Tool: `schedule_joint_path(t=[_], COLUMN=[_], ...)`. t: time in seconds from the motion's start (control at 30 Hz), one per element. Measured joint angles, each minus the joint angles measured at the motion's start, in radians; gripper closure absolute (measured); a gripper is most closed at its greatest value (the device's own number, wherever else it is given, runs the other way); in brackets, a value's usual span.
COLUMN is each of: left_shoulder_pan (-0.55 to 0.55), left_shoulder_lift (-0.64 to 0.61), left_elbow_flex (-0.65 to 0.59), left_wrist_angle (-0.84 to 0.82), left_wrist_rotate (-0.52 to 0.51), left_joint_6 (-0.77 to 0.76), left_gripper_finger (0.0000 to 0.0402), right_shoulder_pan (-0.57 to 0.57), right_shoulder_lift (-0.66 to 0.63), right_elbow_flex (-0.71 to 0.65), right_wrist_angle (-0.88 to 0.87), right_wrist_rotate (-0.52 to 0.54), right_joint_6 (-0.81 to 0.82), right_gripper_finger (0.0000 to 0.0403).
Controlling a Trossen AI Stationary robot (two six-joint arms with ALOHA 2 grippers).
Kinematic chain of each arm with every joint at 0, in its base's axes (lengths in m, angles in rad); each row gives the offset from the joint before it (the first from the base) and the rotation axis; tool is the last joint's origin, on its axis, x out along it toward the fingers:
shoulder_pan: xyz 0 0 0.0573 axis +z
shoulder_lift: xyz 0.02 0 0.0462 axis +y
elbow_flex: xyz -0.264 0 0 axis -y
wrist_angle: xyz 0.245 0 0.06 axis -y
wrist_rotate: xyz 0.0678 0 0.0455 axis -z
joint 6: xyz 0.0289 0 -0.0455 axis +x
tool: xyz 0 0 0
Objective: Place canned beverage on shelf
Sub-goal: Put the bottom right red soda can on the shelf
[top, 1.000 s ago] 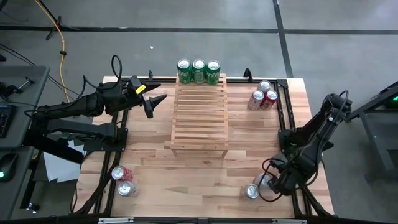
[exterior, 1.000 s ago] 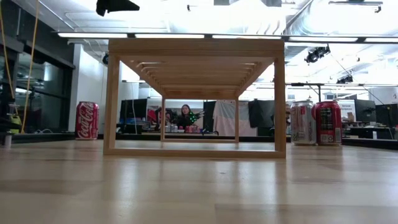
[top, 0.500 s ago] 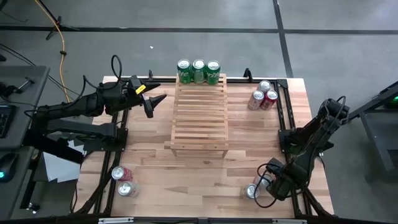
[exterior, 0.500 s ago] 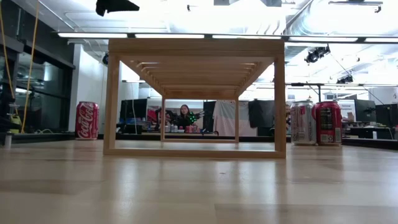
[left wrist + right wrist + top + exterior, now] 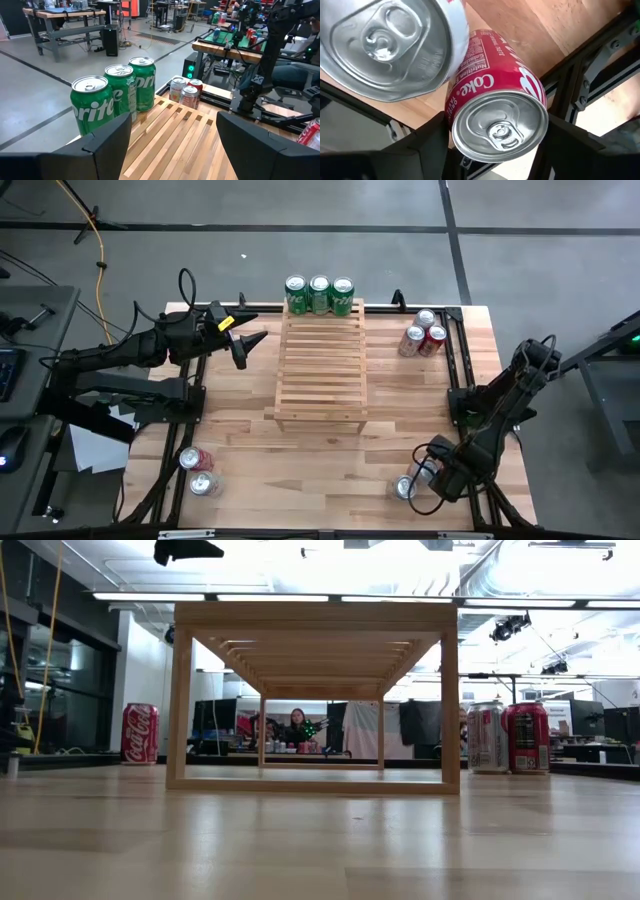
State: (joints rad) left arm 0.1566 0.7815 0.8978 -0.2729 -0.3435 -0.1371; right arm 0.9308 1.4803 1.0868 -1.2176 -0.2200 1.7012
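The right gripper [image 5: 428, 477] is down at the table's near right corner, over a pair of cans. In the right wrist view its two fingers [image 5: 427, 145] stand one on each side of a red Coke can [image 5: 496, 117], closed on it and gripping it; a silver-topped can [image 5: 390, 45] stands touching that red one. The step in hand looks like the grasp. To do it well, the fingers should bear on the can's body and not its rim, hold squarely across the middle, and leave the silver neighbour unknocked. The lift ought to go straight up before any sideways travel, since the neighbour touches it and the table's dark frame rail runs just beside.

Farther in, the shelf [image 5: 321, 370] sits at the middle of the table, its slats bare except at the far end, where three green cans [image 5: 319, 294] stand in a row. A good landing place is an open stretch of slats, with the can base resting across slats, not in a gap.

The left gripper [image 5: 247, 343] waits above the table's far left part, just beside the shelf, jaws wide and empty.
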Motion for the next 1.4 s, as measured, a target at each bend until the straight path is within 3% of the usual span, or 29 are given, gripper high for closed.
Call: schedule_joint_path(t=[0.13, 0.33, 0.57, 0.67, 0.83, 0.93, 1.1, 1.2, 1.4], left_shoulder_pan=[0.000, 0.000, 0.000, 0.000, 0.000, 0.000, -0.012, -0.061, -0.189], left_shoulder_lift=[0.000, 0.000, 0.000, 0.000, 0.000, 0.000, 0.036, 0.090, 0.259], left_elbow_flex=[0.000, 0.000, 0.000, 0.000, 0.000, 0.000, 0.001, 0.011, 0.147], left_wrist_angle=[0.000, 0.001, 0.002, 0.002, 0.002, 0.009, 0.144, 0.249, 0.243], left_wrist_rotate=[0.000, 0.025, 0.079, 0.086, 0.091, 0.107, 0.241, 0.292, 0.316], left_joint_6=[0.000, 0.002, 0.001, 0.002, 0.008, 0.003, -0.082, -0.094, -0.012], left_gripper_finger=[0.0117, 0.0117, 0.0117, 0.0117, 0.0117, 0.0117, 0.0117, 0.0117, 0.0117], right_shoulder_pan=[0.012, 0.011, -0.013, -0.041, -0.110, -0.154, -0.253, -0.332, -0.482], right_shoulder_lift=[-0.016, -0.044, -0.054, -0.054, -0.055, -0.055, -0.055, -0.055, -0.053], right_elbow_flex=[0.102, 0.373, 0.605, 0.659, 0.703, 0.706, 0.706, 0.706, 0.706], right_wrist_angle=[-0.116, -0.356, -0.351, -0.357, -0.355, -0.329, -0.219, -0.119, 0.132], right_wrist_rotate=[0.030, 0.080, 0.307, 0.408, 0.489, 0.534, 0.617, 0.673, 0.684], right_joint_6=[-0.027, -0.062, -0.110, -0.162, -0.276, -0.362, -0.576, -0.739, -1.071], right_gripper_finger=[0.0140, 0.0140, 0.0141, 0.0141, 0.0141, 0.0141, 0.0141, 0.0141, 0.0141])
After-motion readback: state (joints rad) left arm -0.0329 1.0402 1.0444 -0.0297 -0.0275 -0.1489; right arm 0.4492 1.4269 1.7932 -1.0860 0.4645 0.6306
